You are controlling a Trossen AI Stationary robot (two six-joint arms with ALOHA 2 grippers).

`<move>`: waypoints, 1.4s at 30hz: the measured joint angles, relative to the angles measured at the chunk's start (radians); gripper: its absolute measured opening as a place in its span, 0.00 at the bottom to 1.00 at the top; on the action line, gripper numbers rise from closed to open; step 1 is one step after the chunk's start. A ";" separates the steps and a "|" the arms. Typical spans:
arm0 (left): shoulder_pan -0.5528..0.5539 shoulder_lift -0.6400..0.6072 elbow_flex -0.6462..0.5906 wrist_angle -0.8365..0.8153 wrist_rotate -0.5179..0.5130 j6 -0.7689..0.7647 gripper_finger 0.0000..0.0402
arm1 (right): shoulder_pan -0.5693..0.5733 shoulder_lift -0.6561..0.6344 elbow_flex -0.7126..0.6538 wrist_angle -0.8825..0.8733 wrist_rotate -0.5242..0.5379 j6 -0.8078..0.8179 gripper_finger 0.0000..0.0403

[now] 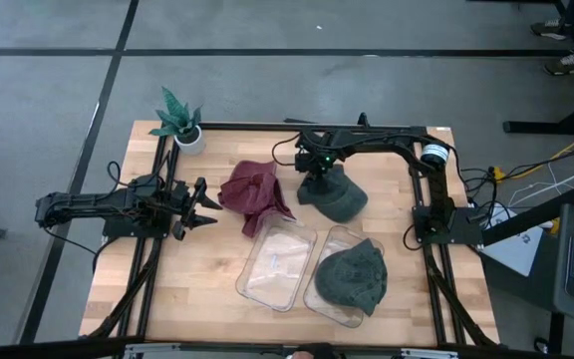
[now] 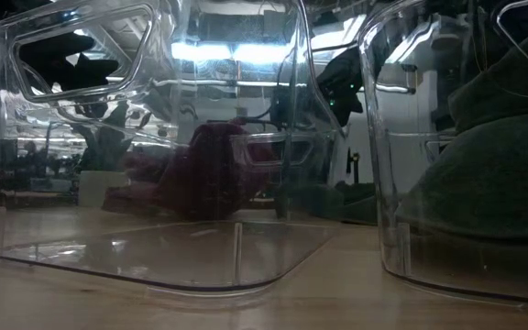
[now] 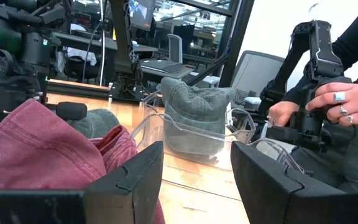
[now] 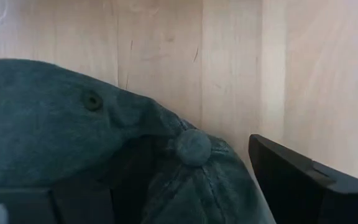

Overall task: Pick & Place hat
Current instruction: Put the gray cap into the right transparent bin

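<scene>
The right gripper stood over the green cap at the table's far middle, its jaws spread wide astride the crown, one finger beside the top button; whether the fingers pressed the cloth could not be told. The left gripper waited raised at the table's left, jaws apart and empty, just short of the maroon hat (a crumpled heap beside the cap). Two clear bins sat side by side near the front edge: the empty bin and the right bin, which held another green hat. A potted plant stood at the far left corner. A person's hand showed beyond the table.
</scene>
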 joint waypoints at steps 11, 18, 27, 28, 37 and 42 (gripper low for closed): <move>0.000 0.000 0.000 0.000 0.000 0.000 0.46 | -0.004 0.000 0.000 -0.008 0.000 0.050 0.30; 0.000 0.000 0.000 0.000 0.000 0.000 0.46 | -0.006 0.000 0.000 -0.016 -0.001 0.110 0.12; 0.000 0.000 0.000 0.000 0.000 0.000 0.46 | -0.006 0.000 0.000 -0.016 -0.011 0.231 0.04; 0.000 0.000 0.000 0.000 0.000 0.000 0.46 | -0.006 0.000 0.000 -0.016 -0.011 0.251 0.05; 0.000 0.000 0.000 0.000 0.000 0.000 0.46 | -0.034 -0.036 -0.001 -0.015 -0.043 0.537 0.03; 0.000 0.000 0.000 0.000 0.000 0.000 0.46 | -0.068 -0.078 -0.001 0.013 -0.119 0.626 0.04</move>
